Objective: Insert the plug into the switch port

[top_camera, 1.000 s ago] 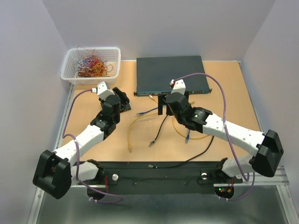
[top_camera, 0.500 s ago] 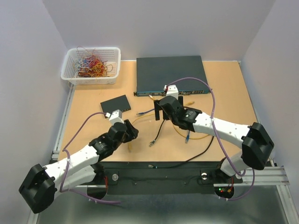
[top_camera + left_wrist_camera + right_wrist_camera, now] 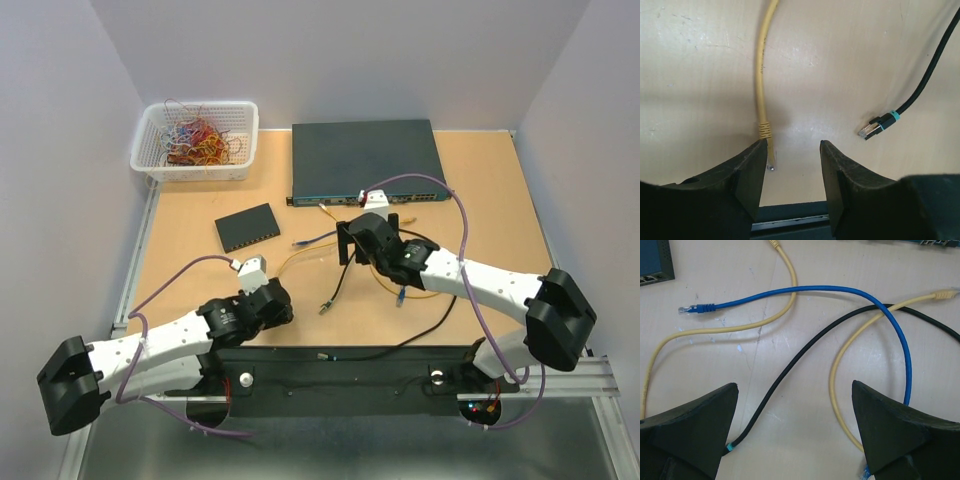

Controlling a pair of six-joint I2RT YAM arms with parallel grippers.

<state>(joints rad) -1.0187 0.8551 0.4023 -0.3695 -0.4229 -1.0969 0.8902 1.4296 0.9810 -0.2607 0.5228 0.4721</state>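
Counter point(image 3: 490, 200) seen from above, with both wrist views.

Left end effector point(image 3: 792, 145) – low over the near part of the counter, jaws parted about halfway, gripping nothing. The yellow plug point(image 3: 768, 152) lies flat on the wood just beside the tip of one finger point(image 3: 747, 175), with bare counter between the two fingers. Its yellow cable point(image 3: 760, 75) runs straight away from the arm. To the other side lies a black plug point(image 3: 871, 129), whose boot carries a teal band point(image 3: 892, 116); no lettering can be made out on it.

Right end effector point(image 3: 794, 385) – spread wide and empty, hanging over crossed cables: a blue cable point(image 3: 840, 290) ending in a blue plug point(image 3: 690, 310), a black cable point(image 3: 805, 347), and a second yellow cable point(image 3: 840, 355).

The small black box point(image 3: 247, 227) sits flat left of centre, well apart from the right arm. Its row of ports point(image 3: 649, 278) faces the near side, with no plug in the ports that show.

Behind stand a dark grey-blue rack switch point(image 3: 365, 155), its front markings too small to read, and a white basket point(image 3: 150, 160) of coloured wires point(image 3: 200, 140).
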